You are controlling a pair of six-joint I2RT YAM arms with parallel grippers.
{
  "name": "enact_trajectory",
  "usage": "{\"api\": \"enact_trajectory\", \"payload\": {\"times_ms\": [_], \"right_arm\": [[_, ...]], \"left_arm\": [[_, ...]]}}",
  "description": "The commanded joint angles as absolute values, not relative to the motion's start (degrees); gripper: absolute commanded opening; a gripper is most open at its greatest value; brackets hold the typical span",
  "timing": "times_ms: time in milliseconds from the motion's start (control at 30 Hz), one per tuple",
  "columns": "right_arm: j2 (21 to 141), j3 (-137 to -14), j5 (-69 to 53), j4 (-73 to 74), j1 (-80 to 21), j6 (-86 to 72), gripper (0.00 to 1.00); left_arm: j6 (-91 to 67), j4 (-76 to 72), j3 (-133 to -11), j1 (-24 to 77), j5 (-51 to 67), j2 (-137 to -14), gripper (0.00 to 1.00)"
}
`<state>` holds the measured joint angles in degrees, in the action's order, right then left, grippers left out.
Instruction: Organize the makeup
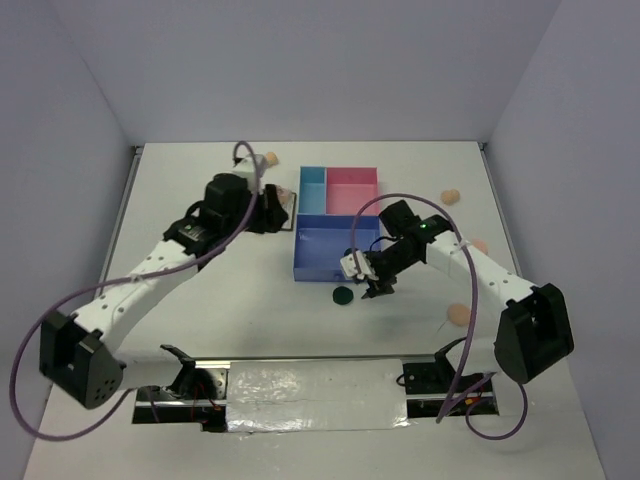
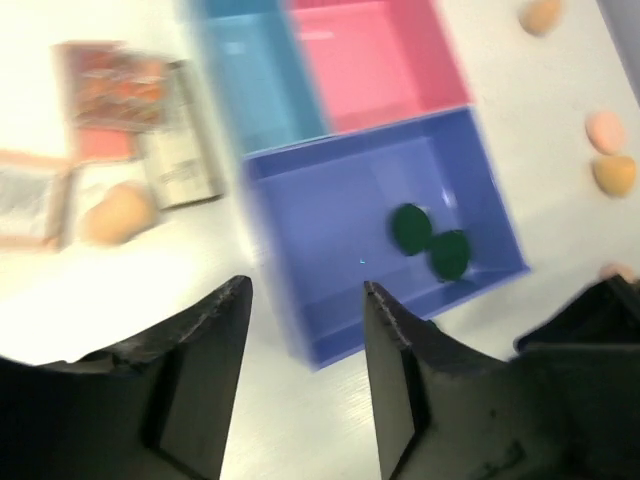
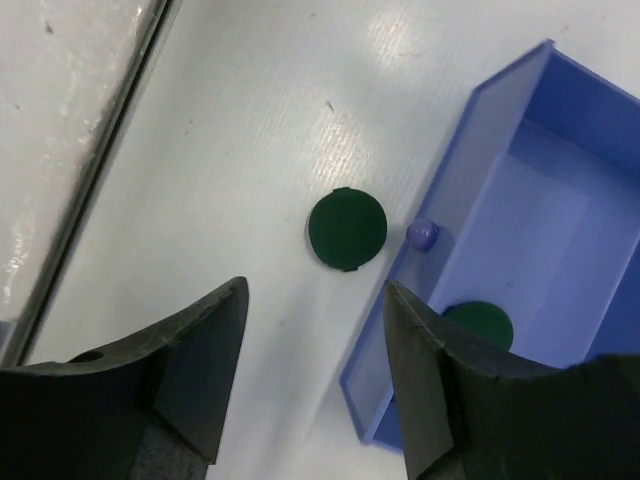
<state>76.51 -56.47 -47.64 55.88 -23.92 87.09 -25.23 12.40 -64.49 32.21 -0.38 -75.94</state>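
A dark green disc (image 1: 342, 295) (image 3: 346, 228) lies on the table just outside the front wall of the compartment tray (image 1: 318, 250) (image 3: 470, 150). My right gripper (image 1: 373, 287) (image 3: 315, 288) hovers open over the table right beside it, holding nothing. Another green disc (image 3: 478, 325) sits inside the big blue compartment; the left wrist view shows two green discs (image 2: 410, 228) (image 2: 450, 254) there. My left gripper (image 1: 283, 215) (image 2: 306, 290) is open and holding nothing at the tray's left side. Left of the tray lie palettes (image 2: 110, 100) and a peach sponge (image 2: 118, 212).
The tray also has a light blue (image 2: 260, 75) and a pink compartment (image 1: 352, 190) (image 2: 375, 60). Peach pieces lie loose on the table: one at the back left (image 1: 270, 158) and four on the right (image 1: 451, 196) (image 1: 480, 245) (image 1: 459, 315).
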Motion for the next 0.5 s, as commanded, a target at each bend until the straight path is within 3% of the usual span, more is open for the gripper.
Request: {"api": "enact_trajectory", "payload": {"times_ms": [0,167,467], "right_arm": [[77.4,-54.8,-39.1,48.3,-31.2,84.9,0.62],[78.4,-51.1,-28.8,37.6,-39.3,74.6,0.58],[83.7,-49.6,-16.7,29.5,-45.8,65.0,0.51]], "left_arm": [[-23.4,16.1,-58.0,25.4,-2.2,-68.9,0.62],[-20.5,19.9,-52.3,16.8,-1.1,-60.0,0.71],[-18.7,20.2,-43.7,10.7,-1.9,-52.8,0.75]]}}
